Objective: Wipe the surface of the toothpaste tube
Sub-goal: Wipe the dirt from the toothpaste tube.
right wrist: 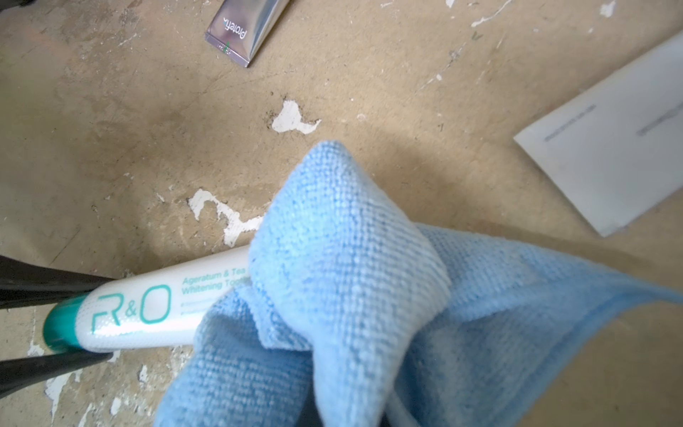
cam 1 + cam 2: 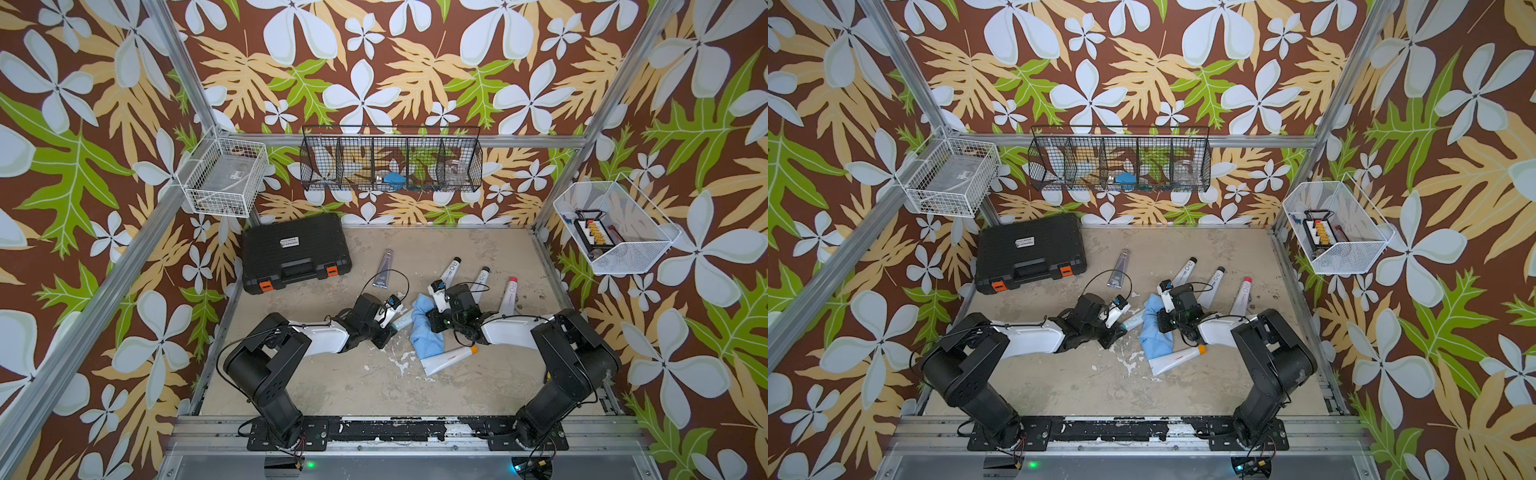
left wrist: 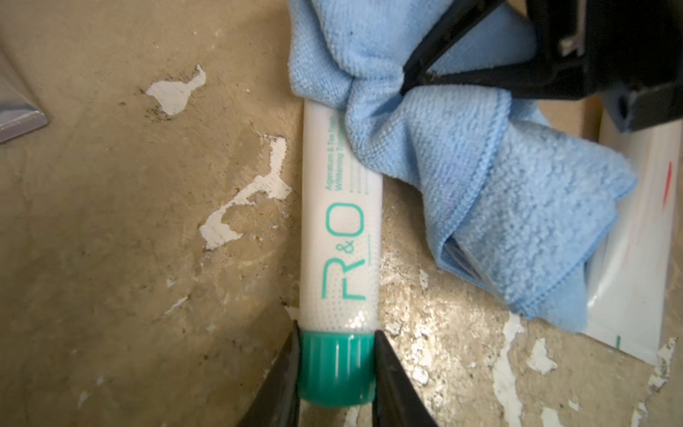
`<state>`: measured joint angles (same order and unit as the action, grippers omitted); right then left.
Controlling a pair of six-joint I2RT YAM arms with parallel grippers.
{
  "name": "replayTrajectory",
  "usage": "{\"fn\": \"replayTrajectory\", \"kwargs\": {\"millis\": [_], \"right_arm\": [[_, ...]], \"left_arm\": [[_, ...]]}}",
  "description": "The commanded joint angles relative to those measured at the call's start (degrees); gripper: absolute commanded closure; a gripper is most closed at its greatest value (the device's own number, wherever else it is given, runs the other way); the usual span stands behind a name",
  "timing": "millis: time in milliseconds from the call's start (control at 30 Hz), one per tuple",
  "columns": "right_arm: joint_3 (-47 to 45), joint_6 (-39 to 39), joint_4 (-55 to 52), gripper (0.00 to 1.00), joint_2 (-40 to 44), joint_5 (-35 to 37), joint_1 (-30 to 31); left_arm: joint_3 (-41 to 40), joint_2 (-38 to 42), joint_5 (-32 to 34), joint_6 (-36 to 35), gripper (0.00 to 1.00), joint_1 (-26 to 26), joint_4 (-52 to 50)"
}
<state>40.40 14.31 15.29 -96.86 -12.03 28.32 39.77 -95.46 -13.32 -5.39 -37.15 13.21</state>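
Toothpaste tube: a white, round body printed "R&O" in teal, with smaller teal lettering further along and a ribbed teal cap. It lies flat on the worn, paint-flecked desk, straight ahead of the left hand. That hand's two black fingers press on opposite sides of the cap and grip it.

The end of the toothpaste tube farthest from the left hand is hidden under a bunched light blue cloth. The right hand is clamped on a gathered fold of this cloth, and the cloth drapes over the tube's far half. In the right wrist view the cloth fills the space in front of that hand. It hides the hand's fingers and everything of the tube past the small lettering.

A loose corner of the cloth lies over the flat end of an orange-capped tube, just beside the right hand on the side toward the robot's bases. Beyond the right hand lie more white tubes, one of them red-capped. Beyond the left hand lies a silver tube, and farther off a closed black case.
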Motion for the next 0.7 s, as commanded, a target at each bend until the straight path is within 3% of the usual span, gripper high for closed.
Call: {"fn": "replayTrajectory", "kwargs": {"millis": [0,667], "right_arm": [[1.3,-1.6,-3.7,1.0,-1.4,-2.1,0.7],[4.7,-2.1,-2.0,1.0,-3.7,-6.3,15.5]], "left_arm": [[0.5,-0.3,-0.7,0.2,0.86,0.1,0.6],[0.4,-0.2,-1.0,0.0,0.85,0.1,0.5]]}}
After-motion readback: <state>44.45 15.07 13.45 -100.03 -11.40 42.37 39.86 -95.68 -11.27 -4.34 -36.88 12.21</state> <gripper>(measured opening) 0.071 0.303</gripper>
